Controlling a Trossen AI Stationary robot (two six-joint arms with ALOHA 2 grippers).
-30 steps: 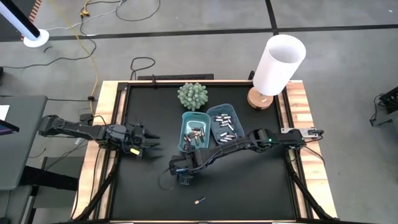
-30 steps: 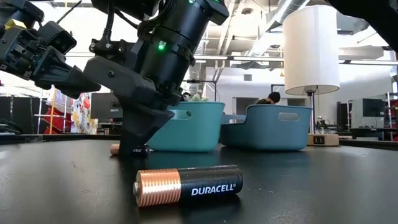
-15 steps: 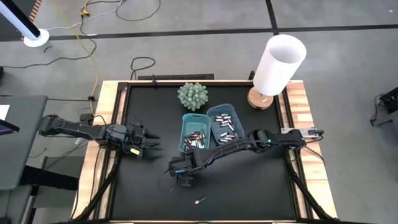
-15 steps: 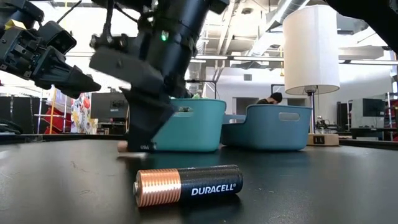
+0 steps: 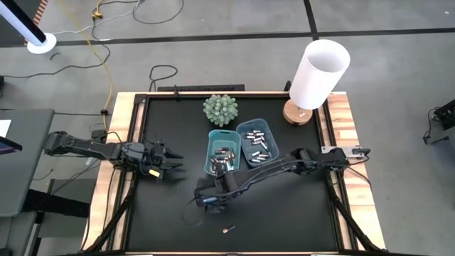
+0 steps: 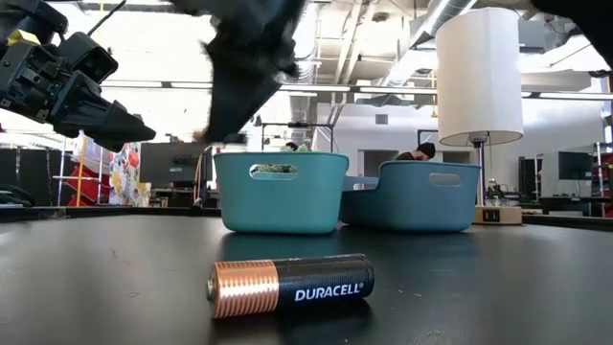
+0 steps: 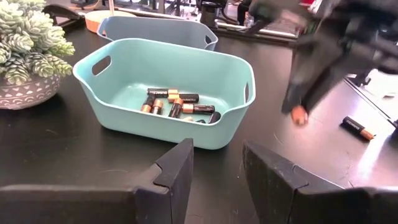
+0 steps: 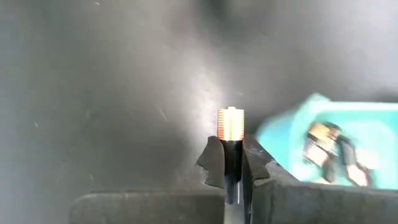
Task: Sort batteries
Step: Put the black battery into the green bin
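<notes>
My right gripper (image 5: 210, 201) hangs above the table's near middle, shut on a dark battery with a copper end (image 8: 230, 123). It also shows in the left wrist view (image 7: 300, 114). A second copper-ended battery (image 5: 227, 230) lies on its side on the black table, close to the low camera (image 6: 287, 285). The teal tray (image 5: 222, 151) holds several dark, copper-ended batteries (image 7: 177, 106). The blue tray (image 5: 256, 141) beside it holds several silvery ones. My left gripper (image 5: 170, 162) waits open at the table's left, its fingers (image 7: 180, 168) pointing at the teal tray. My right gripper pinches the battery's dark body (image 8: 231, 152) between its two fingers (image 8: 214, 163). The battery lies along the fingers, and its copper end sticks out past the fingertips. The fingers slant down from the table's right. The battery is lifted clear of the table.
A potted succulent (image 5: 220, 109) stands behind the trays, and a white lamp on a wooden base (image 5: 318, 75) fills the far right corner. Raised black edges (image 5: 128, 142) frame the black table.
My right gripper has risen from the table, carrying the copper-ended battery that lay under its fingers. That battery is now clear of the table. The battery near the low camera and my left arm have kept still.
</notes>
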